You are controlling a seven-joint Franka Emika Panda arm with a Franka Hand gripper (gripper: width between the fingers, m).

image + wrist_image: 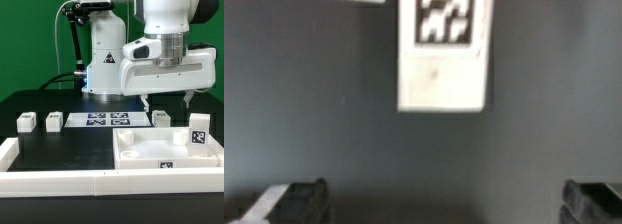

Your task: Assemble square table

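Observation:
The square table's top, a white tray with a raised rim and a tag on its front wall, lies at the exterior view's right. Two small white legs lie at the left. A third leg lies behind the top, and another stands on the right with its tag facing out. My gripper hangs open above the mat just behind the top, close to the third leg. In the wrist view a tagged white leg lies on the black mat ahead of my open gripper, nothing between the fingers.
The marker board lies flat at the back middle, in front of the robot's base. Long white border rails run along the front edge and up the left side.

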